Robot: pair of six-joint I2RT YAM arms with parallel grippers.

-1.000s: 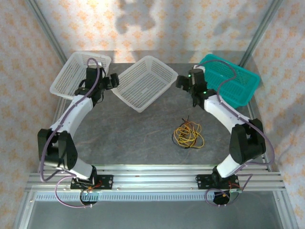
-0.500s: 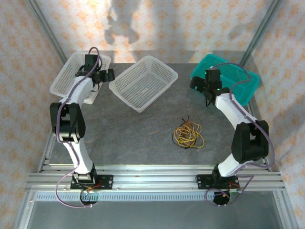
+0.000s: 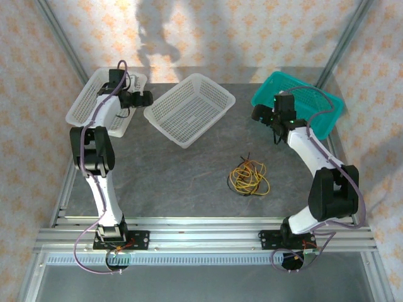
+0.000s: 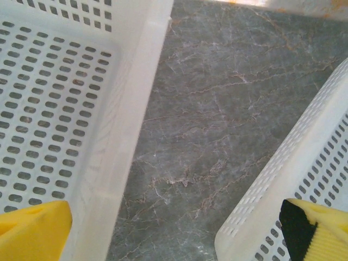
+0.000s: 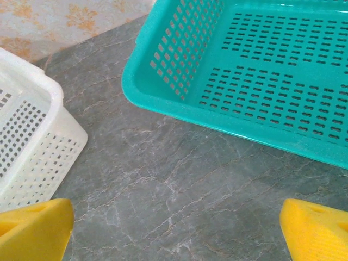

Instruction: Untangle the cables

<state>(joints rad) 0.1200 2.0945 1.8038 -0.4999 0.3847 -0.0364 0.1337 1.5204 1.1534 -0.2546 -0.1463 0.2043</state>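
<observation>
The cables (image 3: 249,177) lie as one tangled bundle of yellow, black and orange-red loops on the grey table, right of centre, well apart from both grippers. My left gripper (image 3: 149,98) hovers at the far left, between two white baskets; its yellow fingertips (image 4: 32,231) stand wide open over bare table. My right gripper (image 3: 257,114) hangs by the near-left corner of the teal basket (image 3: 315,113), open too, with only marble between its fingertips (image 5: 312,231). The cables are out of both wrist views.
A white basket (image 3: 85,104) sits at the far left, its rim (image 4: 128,130) beside my left fingers. A second white basket (image 3: 189,110) stands far centre, its wall (image 4: 304,179) showing in the left wrist view and its corner (image 5: 32,141) in the right. The teal rim (image 5: 163,100) lies ahead.
The right gripper has drawn away from the middle white basket toward the teal basket. The left gripper now hangs lower. The cables have not moved.
</observation>
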